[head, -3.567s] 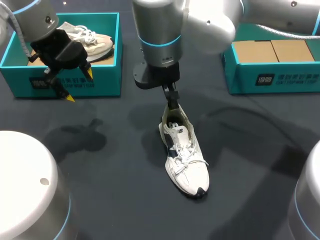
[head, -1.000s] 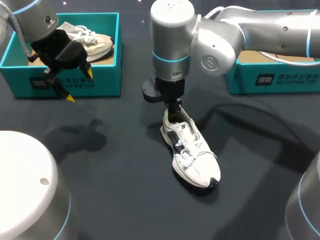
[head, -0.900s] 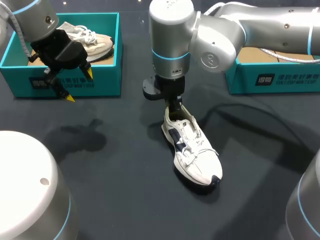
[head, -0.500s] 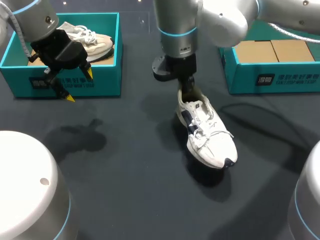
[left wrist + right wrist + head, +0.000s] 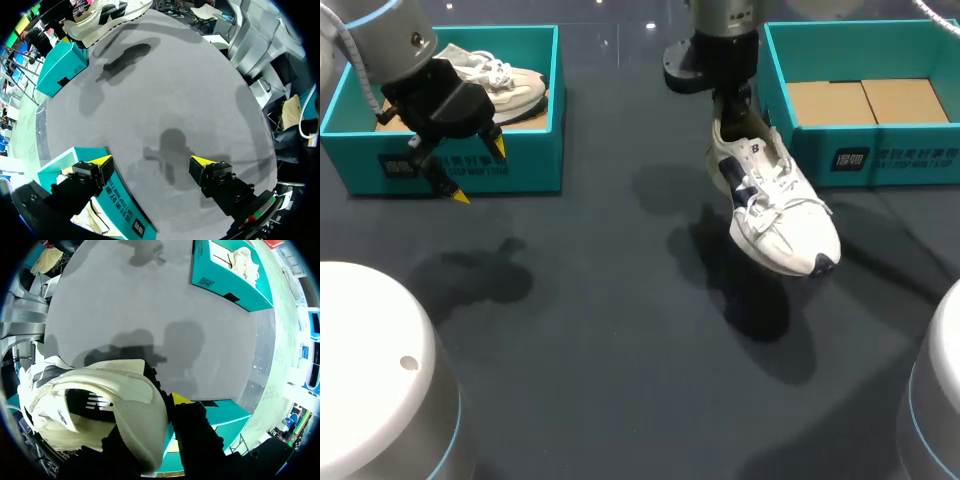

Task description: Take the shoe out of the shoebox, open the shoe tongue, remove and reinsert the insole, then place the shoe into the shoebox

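A white shoe with navy trim (image 5: 775, 205) hangs tilted above the table, toe down, close to the front left corner of the right teal shoebox (image 5: 820, 160). My right gripper (image 5: 733, 108) is shut on its heel collar. In the right wrist view the shoe (image 5: 95, 405) fills the space by the gripper (image 5: 164, 404); one yellow fingertip (image 5: 180, 399) shows outside the heel and the other is hidden inside. My left gripper (image 5: 478, 172) hangs open and empty over the front wall of the left shoebox (image 5: 520, 165). In the left wrist view the gripper (image 5: 151, 161) holds nothing.
The left shoebox holds a second pale shoe (image 5: 495, 78). Brown cardboard (image 5: 865, 100) lines the bottom of the right box. The held shoe casts a shadow (image 5: 760, 310) on the dark table. Large white arm bases stand at the near corners.
My right arm has lifted the shoe off the table and carried it back and to the right, towards the right shoebox. The left arm has not moved.
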`<state>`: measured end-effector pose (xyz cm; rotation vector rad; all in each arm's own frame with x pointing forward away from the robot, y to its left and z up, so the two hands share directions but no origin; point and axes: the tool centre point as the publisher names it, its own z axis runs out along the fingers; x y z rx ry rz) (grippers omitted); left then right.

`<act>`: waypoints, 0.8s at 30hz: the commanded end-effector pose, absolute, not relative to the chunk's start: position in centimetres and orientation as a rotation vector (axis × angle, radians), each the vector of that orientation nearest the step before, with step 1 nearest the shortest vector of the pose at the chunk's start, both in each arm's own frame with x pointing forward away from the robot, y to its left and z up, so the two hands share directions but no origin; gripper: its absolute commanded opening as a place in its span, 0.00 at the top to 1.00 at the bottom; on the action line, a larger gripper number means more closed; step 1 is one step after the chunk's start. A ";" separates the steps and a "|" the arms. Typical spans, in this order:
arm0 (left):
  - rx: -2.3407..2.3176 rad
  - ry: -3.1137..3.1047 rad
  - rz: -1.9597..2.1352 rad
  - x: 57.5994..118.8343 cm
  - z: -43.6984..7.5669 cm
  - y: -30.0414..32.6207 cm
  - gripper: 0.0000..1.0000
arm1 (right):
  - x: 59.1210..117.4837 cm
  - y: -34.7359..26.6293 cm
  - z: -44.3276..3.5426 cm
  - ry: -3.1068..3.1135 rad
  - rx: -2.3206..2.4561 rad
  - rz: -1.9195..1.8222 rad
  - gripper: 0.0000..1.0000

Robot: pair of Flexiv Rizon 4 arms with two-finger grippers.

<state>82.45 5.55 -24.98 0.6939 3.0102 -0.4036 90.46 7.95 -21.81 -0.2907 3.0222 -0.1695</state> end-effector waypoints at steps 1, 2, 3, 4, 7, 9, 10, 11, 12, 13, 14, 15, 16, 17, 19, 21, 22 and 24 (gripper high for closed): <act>0.695 3.011 -0.401 82.5 -25.0 5.6 0.00 | 90.1 7.5 -21.1 3.018 -0.292 -0.163 1.00; 0.695 3.011 -0.401 82.5 -25.0 5.6 0.00 | 90.1 7.5 -21.1 3.018 -0.292 -0.163 1.00; 0.695 3.011 -0.401 82.5 -25.0 5.6 0.00 | 90.1 7.5 -21.1 3.018 -0.292 -0.163 1.00; 0.695 3.011 -0.401 82.5 -25.0 5.6 0.00 | 90.1 7.5 -21.1 3.018 -0.292 -0.163 1.00; 0.695 3.011 -0.401 82.5 -25.0 5.6 0.00 | 90.1 7.5 -21.1 3.018 -0.292 -0.163 1.00; 0.695 3.011 -0.401 82.5 -25.0 5.6 0.00 | 90.1 7.5 -21.1 3.018 -0.292 -0.163 1.00; 0.695 3.011 -0.401 82.5 -25.0 5.6 0.00 | 90.2 7.4 -20.8 3.015 -0.267 -0.177 1.00; 0.695 3.011 -0.401 82.5 -25.0 5.6 0.00 | 90.4 7.1 -20.2 3.008 -0.252 -0.183 1.00; 0.695 3.011 -0.401 82.5 -25.0 5.6 0.00 | 90.6 6.8 -19.7 3.004 -0.241 -0.184 1.00; 0.695 3.011 -0.401 82.5 -25.0 5.6 0.00 | 90.9 6.5 -19.3 3.003 -0.228 -0.190 1.00; 0.695 3.011 -0.401 82.5 -25.0 5.6 0.00 | 91.2 6.1 -18.7 3.002 -0.206 -0.216 1.00; 0.695 3.011 -0.401 82.5 -25.0 5.6 0.00 | 91.5 5.8 -18.1 3.000 -0.200 -0.221 1.00; 0.695 3.011 -0.401 82.5 -25.0 5.6 0.00 | 92.1 5.1 -17.4 2.996 -0.176 -0.233 1.00; 0.695 3.011 -0.401 82.5 -25.0 5.6 0.00 | 92.5 4.6 -17.0 2.994 -0.167 -0.249 1.00; 0.695 3.011 -0.401 82.5 -25.0 5.6 0.00 | 93.4 3.6 -16.2 2.986 -0.160 -0.260 1.00; 0.695 3.011 -0.401 82.5 -25.0 5.6 0.00 | 94.5 2.6 -15.5 2.978 -0.160 -0.278 1.00; 0.695 3.011 -0.401 82.5 -25.0 5.6 0.00 | 95.0 2.1 -15.3 2.972 -0.162 -0.278 1.00; 0.695 3.011 -0.401 82.5 -25.0 5.6 0.00 | 96.3 0.8 -14.9 2.967 -0.159 -0.289 1.00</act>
